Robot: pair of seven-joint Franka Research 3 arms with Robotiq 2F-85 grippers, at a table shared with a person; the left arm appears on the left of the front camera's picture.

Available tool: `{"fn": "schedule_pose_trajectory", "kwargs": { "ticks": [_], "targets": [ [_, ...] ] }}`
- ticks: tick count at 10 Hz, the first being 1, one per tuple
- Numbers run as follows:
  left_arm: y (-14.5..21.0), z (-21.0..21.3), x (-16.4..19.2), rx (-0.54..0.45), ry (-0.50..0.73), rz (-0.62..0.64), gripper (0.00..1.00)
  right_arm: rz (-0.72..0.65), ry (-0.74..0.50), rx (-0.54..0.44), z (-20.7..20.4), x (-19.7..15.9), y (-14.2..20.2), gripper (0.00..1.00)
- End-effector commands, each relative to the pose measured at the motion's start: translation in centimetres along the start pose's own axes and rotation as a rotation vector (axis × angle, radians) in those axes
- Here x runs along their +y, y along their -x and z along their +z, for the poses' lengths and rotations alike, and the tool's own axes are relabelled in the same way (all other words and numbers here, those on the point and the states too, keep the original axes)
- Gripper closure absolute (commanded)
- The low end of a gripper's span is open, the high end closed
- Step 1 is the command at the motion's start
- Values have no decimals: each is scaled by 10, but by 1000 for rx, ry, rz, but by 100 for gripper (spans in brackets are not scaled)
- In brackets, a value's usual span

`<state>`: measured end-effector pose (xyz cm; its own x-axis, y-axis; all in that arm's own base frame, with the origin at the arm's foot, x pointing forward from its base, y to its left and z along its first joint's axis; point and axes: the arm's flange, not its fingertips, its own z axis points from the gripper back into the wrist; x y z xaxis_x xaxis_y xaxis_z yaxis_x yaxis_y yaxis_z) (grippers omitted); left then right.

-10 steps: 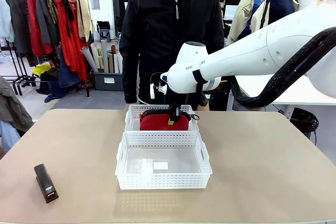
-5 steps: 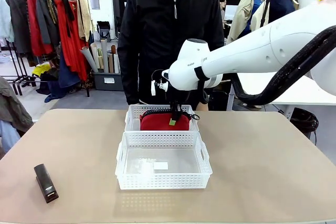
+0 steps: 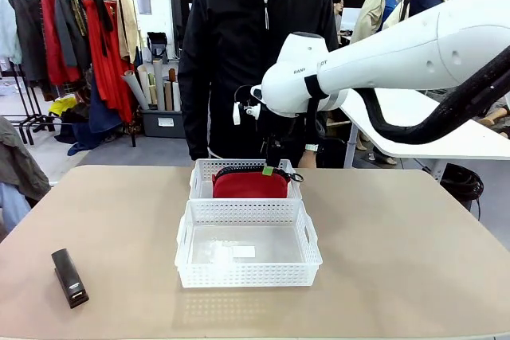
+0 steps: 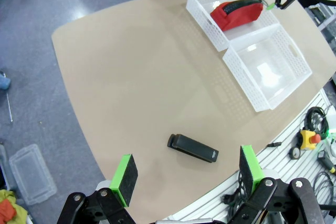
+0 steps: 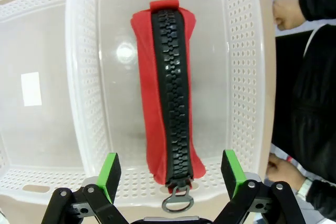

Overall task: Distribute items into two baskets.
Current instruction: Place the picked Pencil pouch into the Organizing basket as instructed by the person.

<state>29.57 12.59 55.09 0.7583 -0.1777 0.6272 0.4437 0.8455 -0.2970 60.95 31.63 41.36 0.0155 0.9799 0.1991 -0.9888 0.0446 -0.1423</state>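
Overhead, the right tool (image 5: pixel 170 174) hangs open above the red zipper pouch (image 3: pixel 249 185), which lies in the far basket (image 3: pixel 204 166); the near basket (image 3: pixel 311 244) awaits an item. The black stapler (image 3: pixel 69 277) lies by the near left edge of the worktop (image 3: pixel 398 260), below the open left tool (image 4: pixel 186 171); a clumsy grasp could push it off. The smooth tan worktop stands in a room with a clothes rack (image 3: pixel 72 29), a person (image 3: pixel 255 53) at its far side.

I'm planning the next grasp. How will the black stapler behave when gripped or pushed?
Probably rigid: the stapler looks like a hard, straight-edged bar. It lies flat on the table, so a push should slide it, not roll it. Its smooth dark casing might slip in a loose grip.
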Motion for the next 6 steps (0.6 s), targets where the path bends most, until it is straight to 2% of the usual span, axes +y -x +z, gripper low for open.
{"fn": "schedule_pose_trajectory", "kwargs": {
  "ticks": [1,2,6],
  "targets": [
    [0,-1,0,-10,12,-8,0,-23,-37,12,4,13,4,0],
    [0,-1,0,-10,12,-8,0,0,0,0,0,0,0,0],
    [0,-1,0,-10,12,-8,0,0,0,0,0,0,0,0]
  ]
}}
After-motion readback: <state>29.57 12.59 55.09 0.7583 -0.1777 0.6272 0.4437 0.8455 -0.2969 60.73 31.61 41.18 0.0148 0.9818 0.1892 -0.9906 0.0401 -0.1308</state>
